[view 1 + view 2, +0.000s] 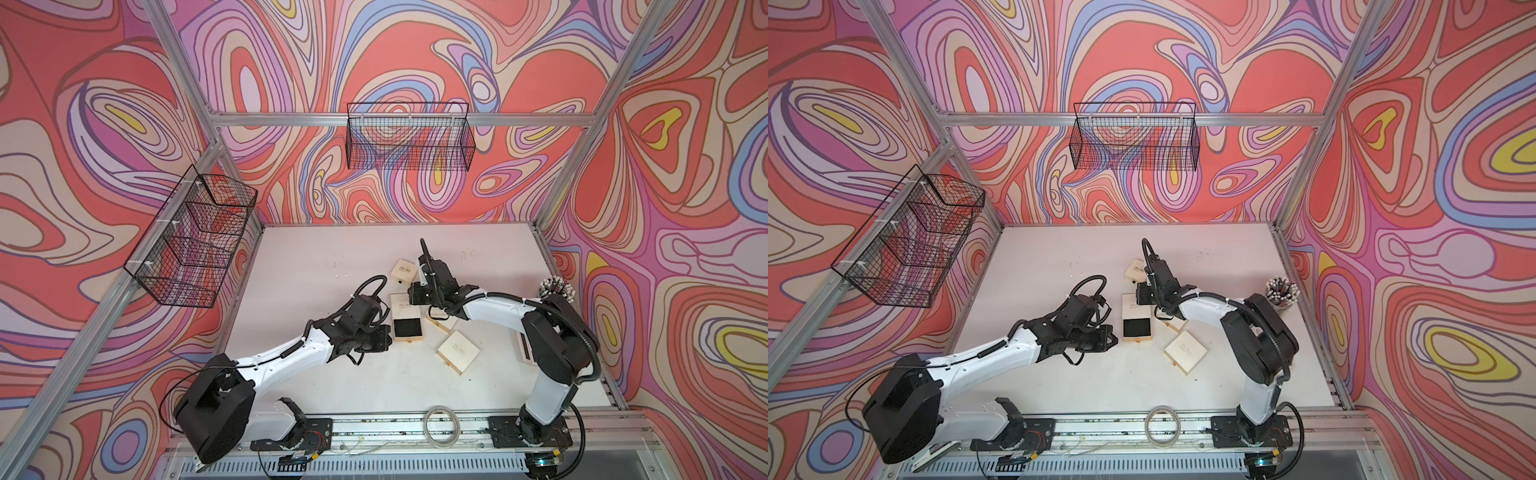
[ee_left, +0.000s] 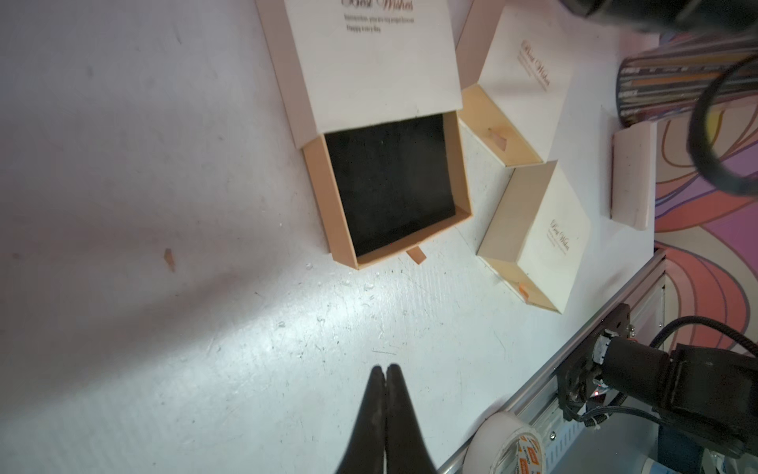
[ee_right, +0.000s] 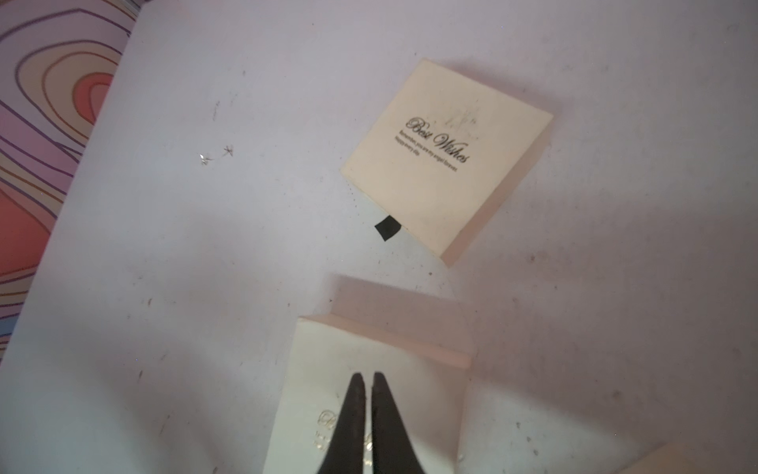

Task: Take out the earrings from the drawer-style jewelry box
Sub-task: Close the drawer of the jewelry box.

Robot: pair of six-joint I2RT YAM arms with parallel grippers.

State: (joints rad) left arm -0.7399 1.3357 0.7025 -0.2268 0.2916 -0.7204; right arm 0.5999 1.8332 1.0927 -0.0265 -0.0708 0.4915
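Observation:
The drawer-style jewelry box (image 1: 407, 320) (image 1: 1137, 322) lies mid-table with its drawer (image 2: 393, 184) pulled out; the black lining is bare. Two tiny silvery earrings (image 3: 205, 158) lie on the white table, left of the far box. My left gripper (image 2: 385, 367) (image 1: 388, 334) is shut and holds nothing; it hovers over bare table just left of the drawer's front. The right gripper (image 3: 368, 374) is shut and empty, its tips above the box's cream sleeve (image 3: 369, 390). In both top views the right fingertips are hidden under the wrist.
A shut cream box with a black tab (image 1: 405, 270) (image 3: 443, 160) lies behind. Two more cream boxes (image 1: 457, 352) (image 2: 533, 238) lie right of the open one. Pencil cup (image 1: 555, 286) at the right edge, tape roll (image 1: 440, 426) on the front rail, wire baskets (image 1: 409, 137) on the walls.

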